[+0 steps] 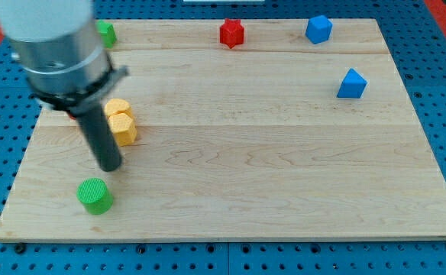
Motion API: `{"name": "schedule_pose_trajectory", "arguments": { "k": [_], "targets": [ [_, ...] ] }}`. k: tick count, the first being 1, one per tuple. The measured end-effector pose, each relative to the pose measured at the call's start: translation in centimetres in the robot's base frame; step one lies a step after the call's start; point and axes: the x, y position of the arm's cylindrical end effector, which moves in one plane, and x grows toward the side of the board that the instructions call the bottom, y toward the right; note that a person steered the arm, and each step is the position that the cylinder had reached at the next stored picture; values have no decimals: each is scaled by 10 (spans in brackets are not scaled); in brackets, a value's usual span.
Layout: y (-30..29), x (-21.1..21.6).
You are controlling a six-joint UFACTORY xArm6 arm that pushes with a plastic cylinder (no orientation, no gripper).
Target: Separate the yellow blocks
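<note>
Two yellow blocks sit touching at the board's left: the upper yellow block (pixel 118 108) and the lower yellow block (pixel 123 128), both roughly hexagonal. My tip (pixel 111 166) is the end of the dark rod, just below and slightly left of the lower yellow block, close to it. A green cylinder (pixel 94 195) stands below my tip near the board's bottom left.
A second green block (pixel 106 33) lies at the top left, partly behind the arm. A red star-shaped block (pixel 231 33) is at top centre. Two blue blocks sit at the top right (pixel 318 29) and right (pixel 351 84). The wooden board (pixel 284 176) lies on a blue pegboard.
</note>
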Motion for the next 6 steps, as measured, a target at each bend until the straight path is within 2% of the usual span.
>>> {"name": "schedule_pose_trajectory", "arguments": {
  "k": [2,3,4,5,6],
  "targets": [
    [11,-61],
    [-33,-62],
    [-51,-75],
    [9,-98],
    [72,-78]
  ]
}}
